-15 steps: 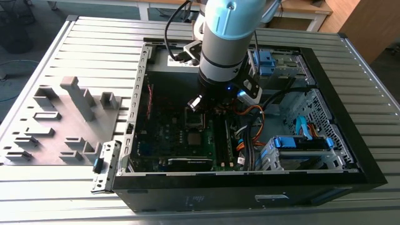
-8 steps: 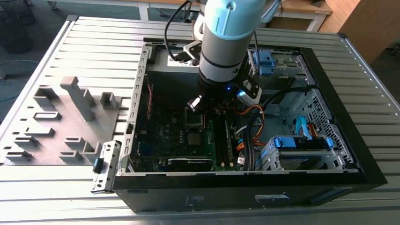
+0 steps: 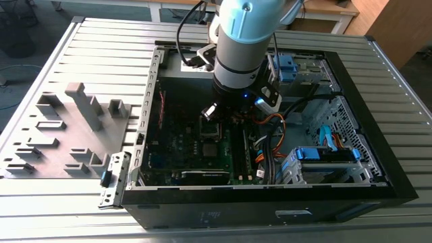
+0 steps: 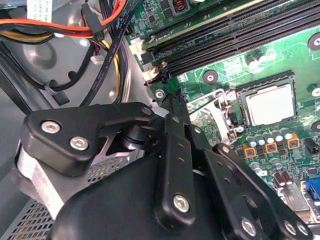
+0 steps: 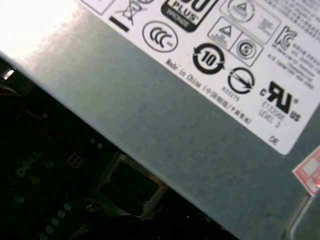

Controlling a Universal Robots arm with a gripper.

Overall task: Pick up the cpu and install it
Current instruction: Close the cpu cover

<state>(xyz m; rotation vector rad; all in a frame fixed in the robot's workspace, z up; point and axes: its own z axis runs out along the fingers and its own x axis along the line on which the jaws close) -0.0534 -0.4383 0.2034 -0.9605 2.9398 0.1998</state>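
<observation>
The cpu (image 4: 270,104), a flat silvery-grey square, lies inside the black socket frame on the green motherboard (image 4: 260,55) in the second wrist view. The socket's metal retention plate (image 4: 216,111) stands swung open beside it. My gripper (image 4: 174,100) hovers a short way from the socket, its black fingers (image 4: 175,150) drawn together with nothing between them. In the exterior view the gripper (image 3: 231,113) hangs inside the open computer case (image 3: 351,192), just above the socket (image 3: 210,132).
Red, orange and yellow cable bundles (image 4: 95,30) run close behind the gripper. Black memory slots (image 4: 235,40) lie beside the socket. The power-supply box (image 5: 190,130) with its white label looms close. A grey tray (image 3: 68,131) of plastic blocks sits at the exterior view's left.
</observation>
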